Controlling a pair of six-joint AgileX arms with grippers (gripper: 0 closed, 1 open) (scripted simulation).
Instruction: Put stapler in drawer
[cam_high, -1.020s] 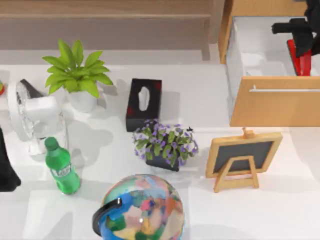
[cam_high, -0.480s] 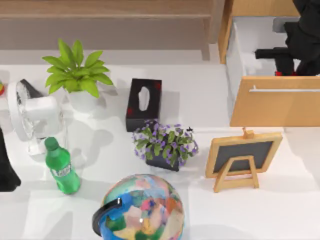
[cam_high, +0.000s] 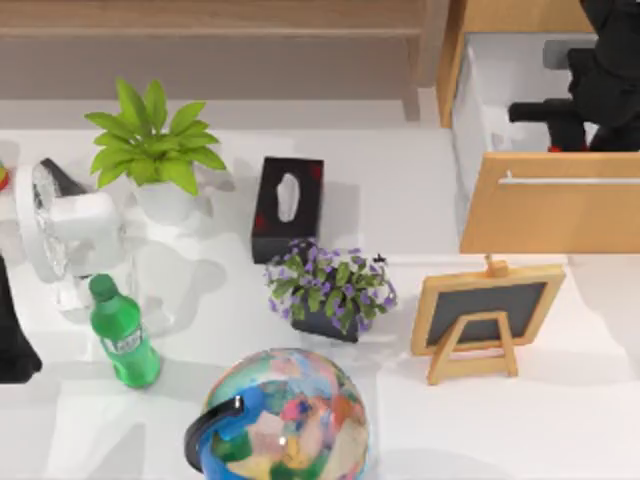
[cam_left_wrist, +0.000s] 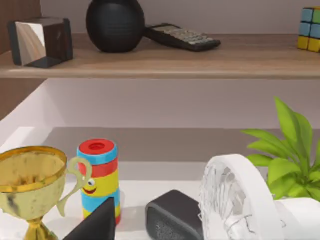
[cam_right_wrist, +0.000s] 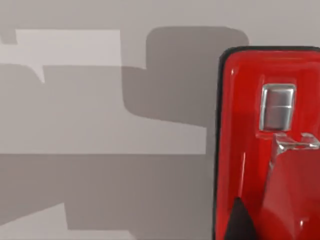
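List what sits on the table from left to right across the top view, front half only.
Green bottle → globe → purple flower pot → chalkboard easel.

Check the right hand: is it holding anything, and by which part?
Cannot tell. The red stapler is just beneath the right hand inside the drawer, but any grip on it is hidden.

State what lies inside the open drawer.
The right gripper reaches into the drawer. The right wrist view shows a red stapler against its white floor. From above, the arm covers the stapler.
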